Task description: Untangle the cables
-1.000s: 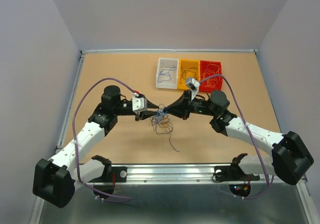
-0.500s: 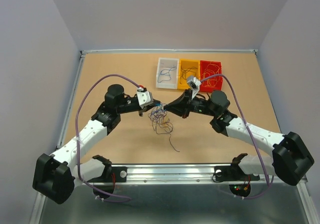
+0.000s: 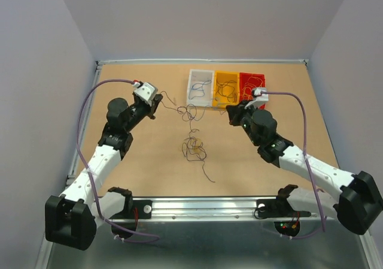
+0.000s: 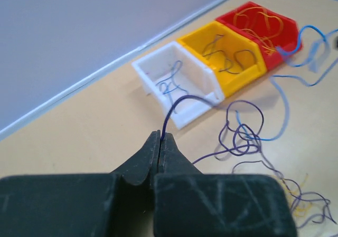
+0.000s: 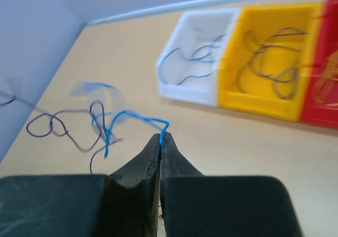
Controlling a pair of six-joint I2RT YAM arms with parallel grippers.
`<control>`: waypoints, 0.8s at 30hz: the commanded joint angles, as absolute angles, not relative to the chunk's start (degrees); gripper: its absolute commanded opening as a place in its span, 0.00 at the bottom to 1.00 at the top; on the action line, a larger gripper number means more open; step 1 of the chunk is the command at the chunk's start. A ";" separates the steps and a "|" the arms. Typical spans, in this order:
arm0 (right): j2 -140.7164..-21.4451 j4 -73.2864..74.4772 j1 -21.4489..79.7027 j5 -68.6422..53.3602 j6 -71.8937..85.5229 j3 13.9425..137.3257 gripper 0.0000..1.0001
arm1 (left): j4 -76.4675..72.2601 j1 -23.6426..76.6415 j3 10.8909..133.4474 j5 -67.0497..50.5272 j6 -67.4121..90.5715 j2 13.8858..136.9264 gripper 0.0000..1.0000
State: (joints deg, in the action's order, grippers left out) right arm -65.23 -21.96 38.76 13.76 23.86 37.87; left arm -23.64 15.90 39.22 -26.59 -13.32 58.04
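Running between the two end effectors, a loose chain of the cables (image 3: 190,110) loops and knots on itself about midway. One end of it is a dark purple-blue strand (image 4: 170,110), which rises in a short arch straight out of the left end effector (image 4: 160,138). That end effector's fingers are pressed together on the strand, with no gap showing. The other end is a light blue strand (image 5: 138,115), which bends off to the left of the right end effector (image 5: 161,138). This one is likewise closed tight, nipping the wire at the very tips. Just past the blue strand, dark loops curl against the desk (image 3: 137,155); motion blur hides whether they touch it.

A second part of the cables, a small tangle (image 3: 194,149) of dark, blue and yellowish wire, lies on the desk between the end effectors and back toward the arm bases. One dark strand trails out of it toward the near edge.

Ahead and to the right of each end effector stand three bins side by side. The white bin (image 3: 201,72) is nearest the left end effector and holds blue strands. The yellow bin (image 3: 226,73) in the middle holds dark ones. The red bin (image 3: 252,74), furthest from the left end effector, holds yellow-orange ones. The right end effector sits just in front of the yellow bin.
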 commanded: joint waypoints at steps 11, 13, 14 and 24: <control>-40.79 -11.60 39.11 48.17 23.03 31.73 0.01 | -28.30 0.62 42.63 -20.75 -2.02 62.40 0.00; -39.64 -10.99 39.11 49.56 23.29 31.82 0.01 | -28.30 0.53 42.71 -18.56 -2.02 62.40 0.00; -39.29 -10.12 39.11 50.79 23.73 31.73 0.00 | -28.56 0.44 42.71 -15.67 -1.76 62.49 0.00; -29.89 -5.63 39.11 58.88 24.08 30.06 0.00 | -29.35 -8.35 42.80 -12.23 4.39 61.79 0.00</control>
State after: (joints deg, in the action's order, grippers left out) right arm -32.73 -6.79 38.74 53.87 23.97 31.18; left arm -25.89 -8.43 40.93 -14.83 1.61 63.57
